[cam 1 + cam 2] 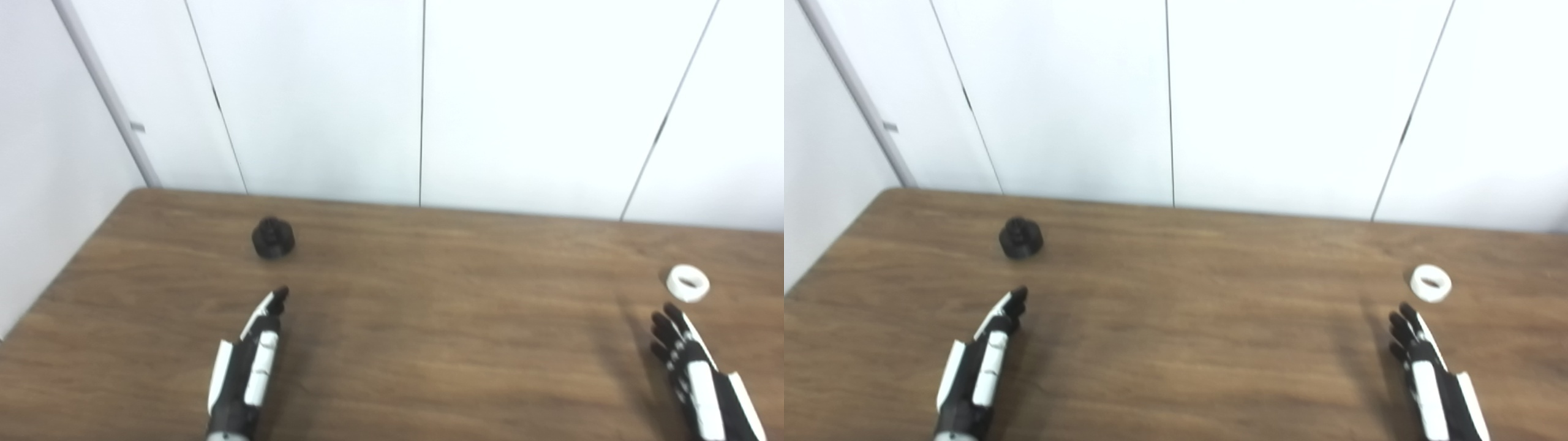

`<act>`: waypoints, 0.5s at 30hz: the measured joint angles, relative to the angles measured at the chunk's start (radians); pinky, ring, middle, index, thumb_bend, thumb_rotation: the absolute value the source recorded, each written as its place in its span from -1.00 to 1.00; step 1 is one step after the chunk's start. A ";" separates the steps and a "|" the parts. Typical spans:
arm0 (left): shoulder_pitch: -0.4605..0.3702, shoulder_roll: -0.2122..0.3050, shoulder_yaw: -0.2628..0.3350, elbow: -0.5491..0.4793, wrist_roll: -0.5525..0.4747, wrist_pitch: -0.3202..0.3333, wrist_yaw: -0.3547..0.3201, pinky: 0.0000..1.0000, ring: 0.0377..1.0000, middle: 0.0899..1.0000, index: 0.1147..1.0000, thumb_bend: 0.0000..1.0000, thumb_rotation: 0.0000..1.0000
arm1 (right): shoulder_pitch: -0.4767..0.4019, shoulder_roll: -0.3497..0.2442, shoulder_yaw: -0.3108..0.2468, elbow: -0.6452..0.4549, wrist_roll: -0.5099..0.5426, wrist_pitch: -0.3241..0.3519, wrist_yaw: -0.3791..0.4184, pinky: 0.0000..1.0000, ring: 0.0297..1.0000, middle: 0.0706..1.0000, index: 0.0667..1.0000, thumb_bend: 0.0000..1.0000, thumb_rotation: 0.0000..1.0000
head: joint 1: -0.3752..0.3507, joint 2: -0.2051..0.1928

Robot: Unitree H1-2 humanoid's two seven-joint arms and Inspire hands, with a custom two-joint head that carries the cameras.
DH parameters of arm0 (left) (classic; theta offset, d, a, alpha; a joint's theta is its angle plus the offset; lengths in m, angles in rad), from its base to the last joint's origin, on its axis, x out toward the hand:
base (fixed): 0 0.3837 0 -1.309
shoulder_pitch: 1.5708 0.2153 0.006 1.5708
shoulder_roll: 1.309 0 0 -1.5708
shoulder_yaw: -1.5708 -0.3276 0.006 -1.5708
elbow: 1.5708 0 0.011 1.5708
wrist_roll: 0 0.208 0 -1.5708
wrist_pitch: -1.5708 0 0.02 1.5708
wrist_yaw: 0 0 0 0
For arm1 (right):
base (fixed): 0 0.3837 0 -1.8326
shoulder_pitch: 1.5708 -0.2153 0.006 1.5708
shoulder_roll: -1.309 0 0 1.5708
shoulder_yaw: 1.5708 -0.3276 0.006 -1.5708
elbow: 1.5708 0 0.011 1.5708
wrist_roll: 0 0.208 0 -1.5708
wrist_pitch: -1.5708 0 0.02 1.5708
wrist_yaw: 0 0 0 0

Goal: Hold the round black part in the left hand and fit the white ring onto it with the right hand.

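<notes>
Black part, white ring apart

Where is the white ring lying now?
The white ring lies flat on the table at the right side, just beyond the fingers of the right hand, untouched.

Two head cameras look down (side by side) at one table.

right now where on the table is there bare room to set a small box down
The widest bare patch of the brown wooden table is its middle, bordered by the round black part and left hand on one side, the white ring and right hand on the other. Nowhere is crowded; the tightest gaps are between each hand's fingers and its part.
</notes>
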 measured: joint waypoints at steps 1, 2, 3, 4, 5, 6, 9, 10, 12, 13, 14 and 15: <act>0.000 -0.001 -0.002 0.001 0.009 -0.005 0.003 0.89 0.87 0.84 0.78 0.02 0.94 | -0.002 -0.006 0.000 0.004 0.007 -0.002 0.004 1.00 0.94 0.90 0.94 -0.01 1.00 | 0.005 -0.002; 0.000 -0.001 -0.003 0.002 0.014 -0.009 0.003 0.89 0.87 0.85 0.78 0.02 0.93 | -0.004 -0.012 0.000 0.009 0.012 -0.007 0.007 1.00 0.94 0.91 0.95 -0.03 1.00 | 0.014 -0.005; 0.000 -0.001 -0.005 0.003 0.019 -0.010 0.004 0.89 0.87 0.85 0.78 0.01 0.92 | -0.005 -0.017 -0.001 0.012 0.017 -0.013 0.009 1.00 0.94 0.92 0.96 -0.05 1.00 | 0.018 -0.006; -0.001 -0.001 -0.006 0.004 0.023 -0.011 0.006 0.90 0.87 0.85 0.78 0.01 0.92 | -0.007 -0.022 -0.001 0.016 0.021 -0.025 0.011 1.00 0.95 0.92 0.96 -0.06 1.00 | 0.019 -0.008; -0.001 -0.002 -0.007 0.005 0.027 -0.012 0.009 0.90 0.87 0.85 0.79 0.00 0.91 | -0.009 -0.024 -0.002 0.018 0.025 -0.030 0.012 1.00 0.96 0.93 0.97 -0.07 1.00 | 0.020 -0.008; -0.001 -0.002 -0.008 0.005 0.028 -0.013 0.014 0.90 0.87 0.85 0.79 0.00 0.91 | -0.011 -0.025 -0.002 0.019 0.025 -0.031 0.012 1.00 0.97 0.93 0.98 -0.07 1.00 | 0.019 -0.006; -0.002 -0.002 -0.010 0.006 0.031 -0.019 0.024 0.89 0.88 0.85 0.79 0.05 0.86 | -0.011 -0.023 -0.002 0.017 0.003 -0.017 0.001 1.00 0.89 0.85 0.91 -0.03 1.00 | 0.019 -0.008; -0.002 -0.002 -0.012 0.007 0.031 -0.021 0.025 0.90 0.88 0.85 0.79 0.09 0.83 | -0.011 -0.022 -0.001 0.016 -0.002 -0.008 -0.007 1.00 0.89 0.84 0.91 -0.03 1.00 | 0.019 -0.005; -0.003 -0.002 -0.013 0.010 0.030 -0.022 0.025 0.96 0.90 0.86 0.81 0.18 0.76 | -0.011 -0.018 0.000 0.014 -0.013 -0.006 -0.014 1.00 0.88 0.83 0.90 -0.02 1.00 | 0.025 -0.009; -0.004 -0.002 -0.015 0.012 0.030 -0.021 0.025 0.96 0.90 0.87 0.82 0.20 0.72 | -0.011 -0.018 0.000 0.014 -0.016 -0.007 -0.015 1.00 0.87 0.82 0.90 -0.02 1.00 | 0.025 -0.009; -0.004 -0.002 -0.016 0.013 0.029 -0.021 0.024 0.97 0.92 0.88 0.83 0.22 0.66 | -0.011 -0.017 0.001 0.014 -0.019 -0.007 -0.017 1.00 0.87 0.82 0.91 -0.03 1.00 | 0.022 -0.006; -0.005 -0.001 -0.017 0.015 0.030 -0.021 0.024 0.96 0.92 0.88 0.84 0.22 0.60 | -0.011 -0.017 0.001 0.014 -0.021 -0.007 -0.019 1.00 0.87 0.83 0.91 -0.04 1.00 | 0.022 -0.006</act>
